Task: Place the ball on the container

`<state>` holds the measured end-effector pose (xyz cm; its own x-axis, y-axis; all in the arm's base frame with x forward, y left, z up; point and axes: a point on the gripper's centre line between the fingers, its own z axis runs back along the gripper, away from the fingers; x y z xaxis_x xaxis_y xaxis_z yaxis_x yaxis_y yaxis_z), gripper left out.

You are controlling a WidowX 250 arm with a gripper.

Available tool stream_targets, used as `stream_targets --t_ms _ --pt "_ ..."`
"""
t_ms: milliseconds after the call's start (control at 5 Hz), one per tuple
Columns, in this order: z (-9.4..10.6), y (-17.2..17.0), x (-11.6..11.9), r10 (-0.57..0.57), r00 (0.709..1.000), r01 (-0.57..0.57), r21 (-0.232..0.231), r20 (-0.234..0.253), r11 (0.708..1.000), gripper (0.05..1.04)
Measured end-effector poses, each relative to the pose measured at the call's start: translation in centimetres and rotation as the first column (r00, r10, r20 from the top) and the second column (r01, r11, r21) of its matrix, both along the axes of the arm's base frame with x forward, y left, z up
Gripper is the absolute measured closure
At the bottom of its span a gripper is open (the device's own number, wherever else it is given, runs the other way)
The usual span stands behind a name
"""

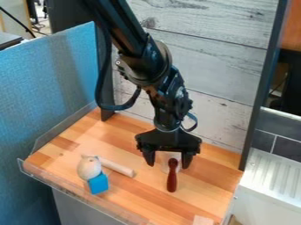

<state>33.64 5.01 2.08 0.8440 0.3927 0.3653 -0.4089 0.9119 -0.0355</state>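
In the camera view, my gripper (168,163) hangs low over the table (206,178), its two fingers spread apart. The ball (89,168) is well apart from them, toward the view's left, and nearer the front edge than the back wall. It touches the blue block (98,183), and the wooden rod (117,167) slants away just beside it. Between my fingers a pale thing (171,156) shows, too hidden for me to name; the dark red handle (171,178) runs from there toward the front. A pale block (203,220) lies at the view's bottom edge. My table is striped wood with a clear rim (70,192). Around it I see a blue panel (50,83), a whitish plank wall (217,66), and a white ridged unit (270,180) under dark tiles (276,134).
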Motion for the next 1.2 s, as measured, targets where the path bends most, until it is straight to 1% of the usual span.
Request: stream_targets --t_ms 200,400,600,800,1000,1200 --pt "-0.9 -0.1 -0.4 -0.002 1.0 0.002 -0.006 -0.029 1.0 0.083" --pt "-0.5 0.9 -1.5 0.014 0.999 -0.016 -0.045 -0.053 0.999 0.083" --pt "1.0 2.2 -2.5 0.024 0.998 -0.027 -0.058 -0.057 0.998 0.083" --pt "1.9 4.1 -4.5 0.089 0.994 -0.09 -0.02 -0.061 0.996 0.083" --pt "1.7 5.9 -6.1 0.207 0.97 -0.205 0.03 -0.129 0.978 0.083" --pt "1.2 7.8 -7.1 0.406 0.907 -0.397 0.096 -0.114 0.913 0.083"
